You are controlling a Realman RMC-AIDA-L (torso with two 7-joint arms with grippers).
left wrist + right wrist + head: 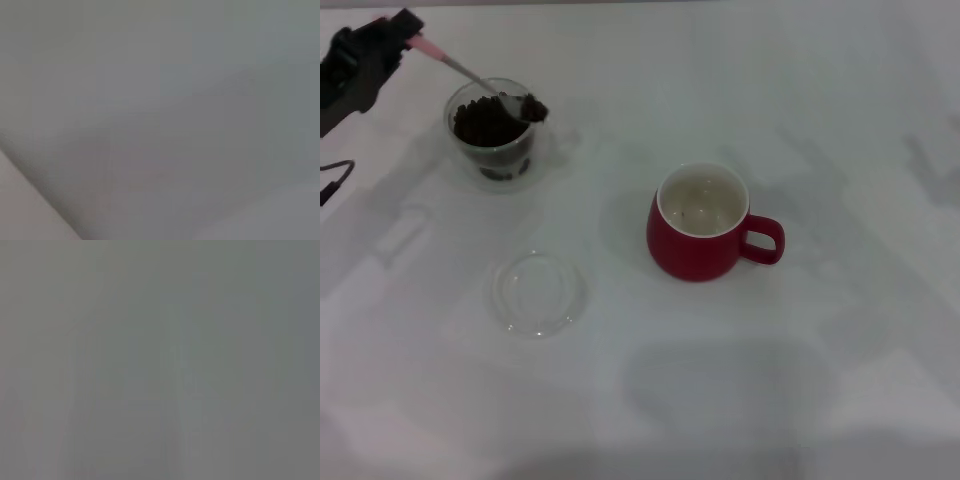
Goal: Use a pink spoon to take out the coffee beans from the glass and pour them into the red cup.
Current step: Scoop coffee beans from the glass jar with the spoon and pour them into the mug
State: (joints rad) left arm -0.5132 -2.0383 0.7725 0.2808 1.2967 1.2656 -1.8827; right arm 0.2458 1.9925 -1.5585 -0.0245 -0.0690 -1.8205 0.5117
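At the far left of the head view my left gripper [400, 35] is shut on the pale pink handle of the pink spoon [470, 72]. The spoon slants down to the right, and its metal bowl carries a small heap of coffee beans [532, 107] just above the right rim of the glass [492, 135]. The glass itself holds a dark pile of beans [480, 122]. The red cup [703, 222] stands upright near the middle, white inside, handle pointing right. Both wrist views show only a blank grey surface. My right gripper is out of view.
A flat, shallow clear glass dish [536, 292] lies on the white table [840, 380] in front of the glass and to the left of the red cup. A dark cable loop [334, 178] shows at the left edge.
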